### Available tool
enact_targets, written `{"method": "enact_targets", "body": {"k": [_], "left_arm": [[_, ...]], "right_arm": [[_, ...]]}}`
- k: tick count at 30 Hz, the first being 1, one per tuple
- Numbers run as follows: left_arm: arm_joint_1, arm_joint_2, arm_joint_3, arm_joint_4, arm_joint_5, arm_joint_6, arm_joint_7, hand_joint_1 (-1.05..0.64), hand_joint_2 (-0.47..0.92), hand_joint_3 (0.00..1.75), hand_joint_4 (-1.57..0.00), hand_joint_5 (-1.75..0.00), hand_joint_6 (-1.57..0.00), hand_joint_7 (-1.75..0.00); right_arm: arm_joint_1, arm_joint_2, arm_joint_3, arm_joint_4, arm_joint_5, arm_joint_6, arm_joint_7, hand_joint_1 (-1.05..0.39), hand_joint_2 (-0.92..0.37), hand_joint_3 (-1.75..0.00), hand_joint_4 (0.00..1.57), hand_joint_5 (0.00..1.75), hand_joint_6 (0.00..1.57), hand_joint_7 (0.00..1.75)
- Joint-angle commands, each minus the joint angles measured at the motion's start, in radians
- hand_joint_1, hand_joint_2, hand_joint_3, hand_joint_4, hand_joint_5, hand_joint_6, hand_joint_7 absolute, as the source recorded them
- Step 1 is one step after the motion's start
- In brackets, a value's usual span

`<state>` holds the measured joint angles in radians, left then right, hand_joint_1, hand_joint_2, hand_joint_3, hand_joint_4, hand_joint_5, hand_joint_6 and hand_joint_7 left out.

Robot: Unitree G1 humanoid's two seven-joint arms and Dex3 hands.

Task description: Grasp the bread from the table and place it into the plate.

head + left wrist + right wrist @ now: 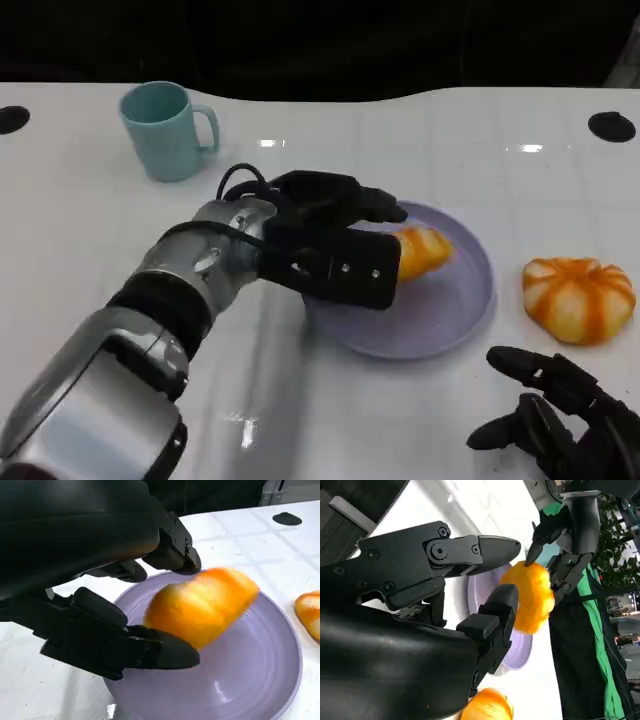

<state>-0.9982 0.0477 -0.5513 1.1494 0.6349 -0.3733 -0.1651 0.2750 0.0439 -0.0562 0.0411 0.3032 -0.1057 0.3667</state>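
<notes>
An orange bread [422,250] hangs just over the lilac plate [470,310], loose between the opened fingers of my left hand [335,245]. In the left wrist view the bread [202,607] is blurred, resting on a lower finger [165,652] above the plate [250,680]. The right wrist view shows the left hand [570,535] touching the bread [532,597] on two sides, with the plate [517,652] behind. My right hand [560,420] rests at the table's near right with its fingers spread and holds nothing.
A second round orange bread [578,298] lies on the white table to the right of the plate, close to my right hand. A light blue cup [165,130] stands at the far left. Black round marks [612,125] dot the far edge.
</notes>
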Motion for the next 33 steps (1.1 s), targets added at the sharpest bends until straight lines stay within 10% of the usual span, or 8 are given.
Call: {"method": "enact_targets", "body": {"k": [1, 17, 23, 27, 33], "left_arm": [[-0.03, 0.015, -0.003, -0.013, 0.005, 0.004, -0.012, -0.79, 0.92, 0.46, -0.3, -0.09, -0.4, 0.0], [0.163, 0.127, 0.212, -0.267, -0.289, -0.041, -0.21, -0.63, 0.92, 0.34, -0.38, -0.11, -0.48, -0.03], [0.407, 0.089, 0.384, -0.496, -0.578, 0.034, -0.271, -0.44, 0.92, 0.33, -0.63, -0.27, -0.61, -0.08], [0.525, 0.053, 0.457, -0.645, -0.709, 0.156, -0.269, -0.45, 0.92, 0.38, -0.62, -0.8, -0.78, -0.11], [0.548, 0.05, 0.463, -0.707, -0.715, 0.215, -0.27, -0.45, 0.92, 0.38, -0.61, -0.89, -0.8, -0.11]], "right_arm": [[0.001, -0.011, -0.001, -0.011, 0.002, 0.006, -0.007, -0.76, -0.92, -0.28, 0.73, 1.17, 0.79, 0.65], [-0.003, 0.001, -0.008, 0.017, 0.03, -0.012, 0.011, -0.75, -0.92, -0.27, 0.77, 1.1, 0.83, 0.6], [0.003, -0.004, -0.009, 0.005, 0.033, -0.001, 0.012, -0.75, -0.92, -0.27, 0.78, 1.08, 0.84, 0.59], [0.004, -0.008, -0.009, 0.007, 0.031, -0.005, 0.017, -0.75, -0.92, -0.27, 0.77, 1.08, 0.84, 0.59], [0.004, -0.008, -0.009, 0.007, 0.031, -0.005, 0.017, -0.75, -0.92, -0.27, 0.77, 1.08, 0.84, 0.59]]}}
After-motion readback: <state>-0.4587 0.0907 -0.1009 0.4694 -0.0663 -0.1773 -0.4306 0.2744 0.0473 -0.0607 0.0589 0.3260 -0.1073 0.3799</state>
